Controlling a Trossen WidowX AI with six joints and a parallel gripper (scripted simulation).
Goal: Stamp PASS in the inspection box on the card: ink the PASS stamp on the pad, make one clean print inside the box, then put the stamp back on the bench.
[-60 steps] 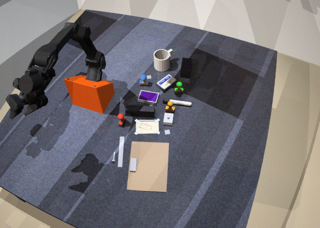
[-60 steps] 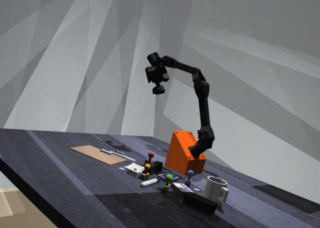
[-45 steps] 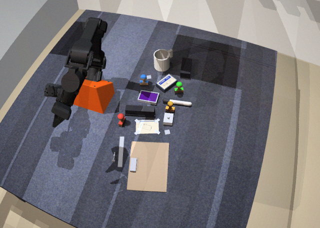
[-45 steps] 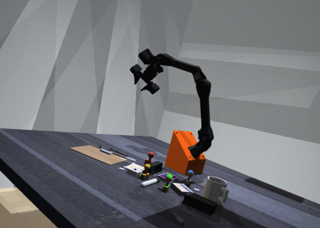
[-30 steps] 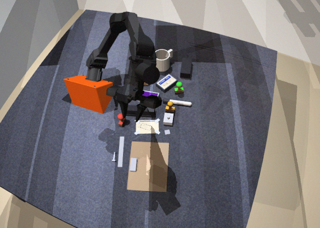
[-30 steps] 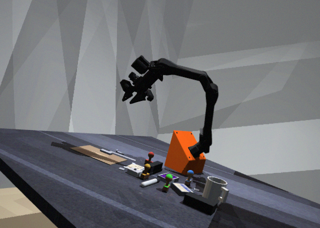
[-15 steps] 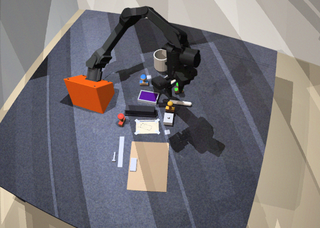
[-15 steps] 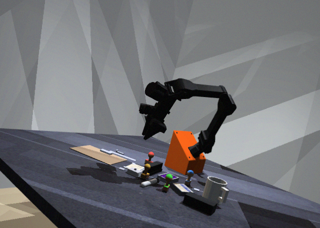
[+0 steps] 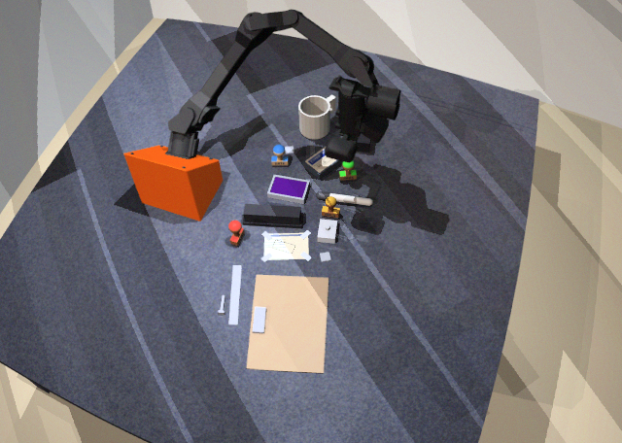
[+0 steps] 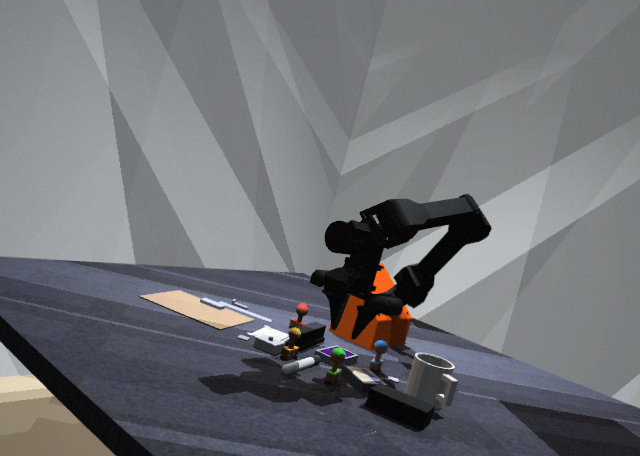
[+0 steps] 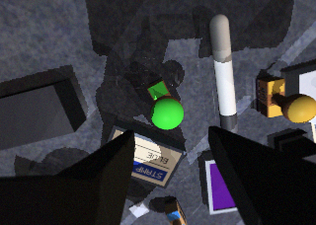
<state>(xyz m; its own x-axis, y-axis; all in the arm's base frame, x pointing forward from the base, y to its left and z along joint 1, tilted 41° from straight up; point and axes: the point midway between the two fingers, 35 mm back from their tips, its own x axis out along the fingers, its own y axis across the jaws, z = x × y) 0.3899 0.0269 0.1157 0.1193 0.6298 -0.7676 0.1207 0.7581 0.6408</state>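
Black fingers of the end effector [image 9: 342, 150] [image 10: 346, 332] [image 11: 171, 132] stand partly open with nothing between them, pointing down over the desk [image 9: 417, 302] [image 10: 170, 379] [image 11: 30, 37]. The wrist view puts the green stamp [image 9: 347, 169] [image 10: 336, 364] [image 11: 167, 112] near the middle of the frame, just beyond the gap between the fingertips. It stands upright; whether it is the PASS stamp cannot be told, as its lettering is unreadable.

Below it in that view lies a flat case [image 9: 316, 164] [image 10: 364, 376] [image 11: 157, 158] lettered STAMP and BLUE; the purple ink pad [image 9: 289, 187] [image 10: 336, 354] [image 11: 221, 186] sits at lower right. A white marker [image 9: 344, 197] [image 10: 301, 364] [image 11: 225, 82] lies towards upper right, with the yellow stamp [image 9: 330, 207] [image 10: 293, 340] [image 11: 298, 109] at the right edge.

Farther out, the top view has the card [image 9: 286, 254] [image 10: 269, 333] below centre, taped at its corners, with a box outlined on it. The red stamp [image 9: 235, 231] [image 10: 301, 311] is left of the card, the blue stamp [image 9: 279, 154] [image 10: 379, 353] above the pad, and a mug [image 9: 314, 121] [image 10: 426, 379] at upper centre.
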